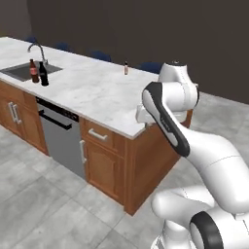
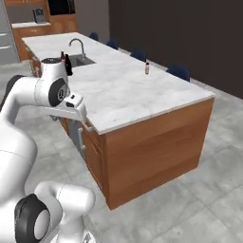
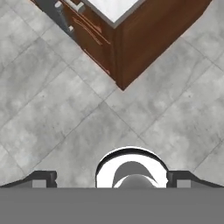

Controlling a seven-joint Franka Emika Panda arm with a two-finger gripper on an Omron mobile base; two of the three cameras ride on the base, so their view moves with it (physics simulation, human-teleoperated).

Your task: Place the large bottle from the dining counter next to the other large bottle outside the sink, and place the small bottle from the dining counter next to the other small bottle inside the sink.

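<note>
Standing upright at the left end of the dining counter [image 1: 97,92], the other large bottle [image 1: 33,72] and the large bottle [image 1: 44,74] have their necks pointing straight up, long axes vertical. They are just beside each other on the marbled top at the near edge of the sink [image 1: 24,71], the red-brown one to the left, the black one to the right, with the curved tap [image 1: 38,50] behind them. Below that stretch of counter sit wooden cupboard doors and a grey dishwasher front [image 1: 61,138].

Further right, the small bottle [image 1: 126,68] stands upright too, alone near the far edge of the top, well apart from the pair; dark blue stools [image 1: 151,66] show behind it. The open marble between it and the sink carries nothing.

At the right, the white arm rises beside the counter's end corner. In the hand view the gripper [image 3: 112,179] points down at the grey tiled floor [image 3: 52,113], its jaws spread wide apart, holding nothing, with the counter's wooden corner above.
</note>
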